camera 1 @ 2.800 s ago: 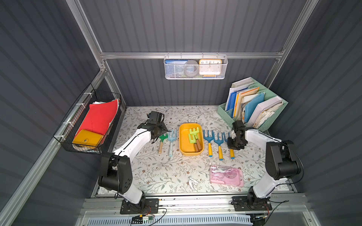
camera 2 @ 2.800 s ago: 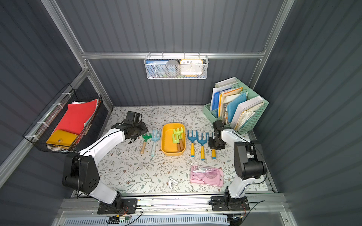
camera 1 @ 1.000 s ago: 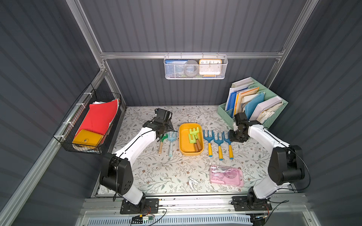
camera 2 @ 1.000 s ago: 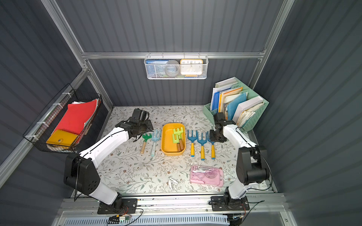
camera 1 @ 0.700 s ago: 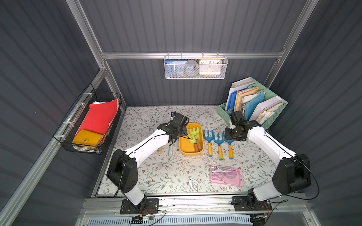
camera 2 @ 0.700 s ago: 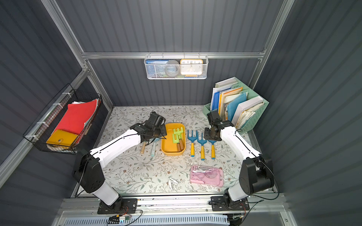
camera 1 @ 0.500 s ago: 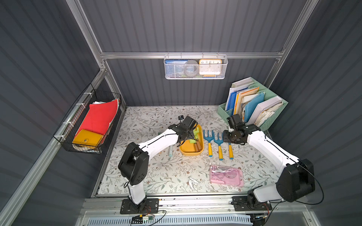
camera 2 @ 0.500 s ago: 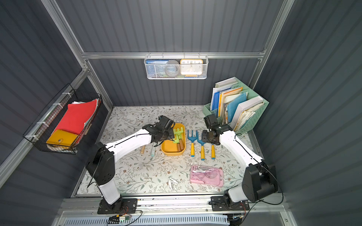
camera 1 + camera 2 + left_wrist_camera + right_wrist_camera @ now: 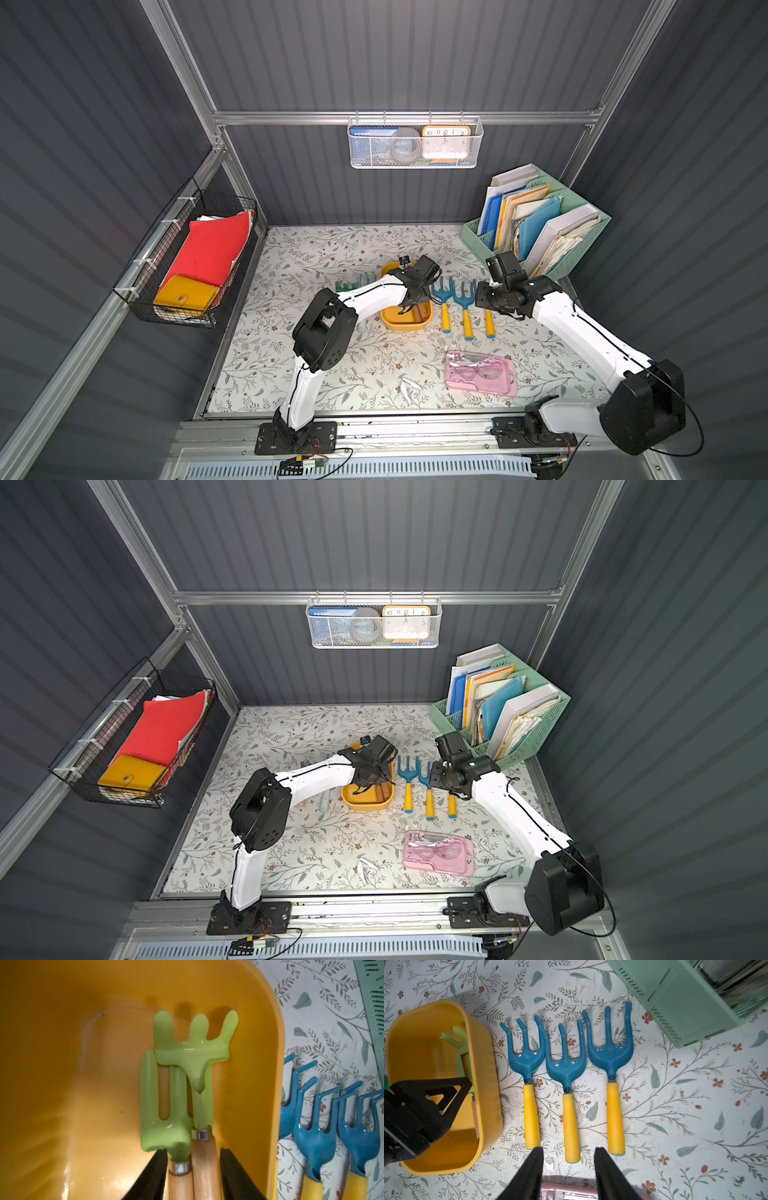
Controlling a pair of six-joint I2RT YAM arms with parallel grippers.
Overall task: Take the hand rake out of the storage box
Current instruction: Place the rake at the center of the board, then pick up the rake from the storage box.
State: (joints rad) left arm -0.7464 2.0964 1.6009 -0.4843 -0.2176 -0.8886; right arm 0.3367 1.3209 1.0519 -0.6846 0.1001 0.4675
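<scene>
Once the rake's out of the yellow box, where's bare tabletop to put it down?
Free: back strip between rear wall and storage box; front-left, out to the pink case. Crowded: right of the box, three blue rakes side by side, then the file organizer; left of it, tools under the left arm.

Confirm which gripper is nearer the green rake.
Left: left gripper straddles the green rake at its handle, inside the yellow tub; right gripper hovers outside, over the blue rakes.

Hand rake [image 9: 192,1042] atop fork [image 9: 162,1134] inside storage box [image 9: 62,1068], three more tools [image 9: 566,1064] just right.
</scene>
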